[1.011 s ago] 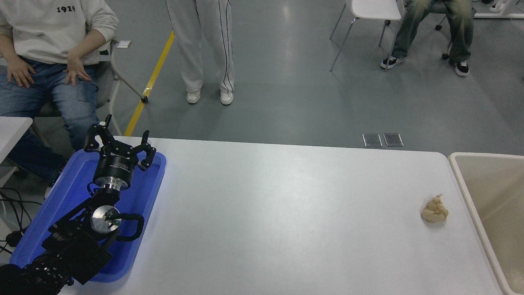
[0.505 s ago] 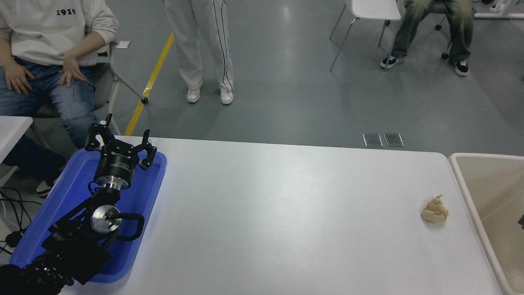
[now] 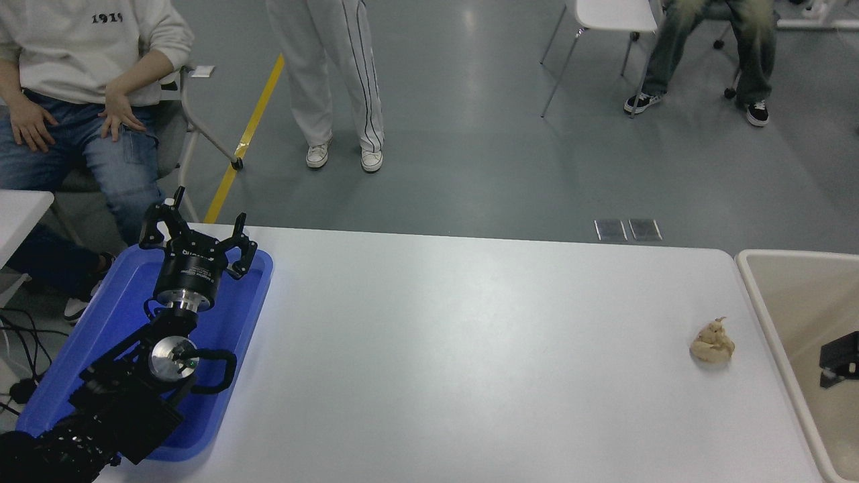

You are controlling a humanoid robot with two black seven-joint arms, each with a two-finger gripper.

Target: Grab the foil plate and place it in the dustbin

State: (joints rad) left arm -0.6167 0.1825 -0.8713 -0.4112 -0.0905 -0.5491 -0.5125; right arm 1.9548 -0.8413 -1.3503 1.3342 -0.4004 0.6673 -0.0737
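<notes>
Right pincer (image 3: 837,365): now pokes in over the dustbin (image 3: 758,295); can't tell its grip.
Left pincer (image 3: 196,236): fingers apart, parked as before.

A shallow blue tray (image 3: 221,376) lies at the left end of the white surface (image 3: 456,349), and a small beige lumpy wad (image 3: 712,343) sits well apart near the right end. Beyond the far edge, one person (image 3: 80,80) sits, another (image 3: 335,74) stands beside a yellow floor line (image 3: 249,127), and a third (image 3: 711,47) sits by a white chair (image 3: 614,17).
</notes>
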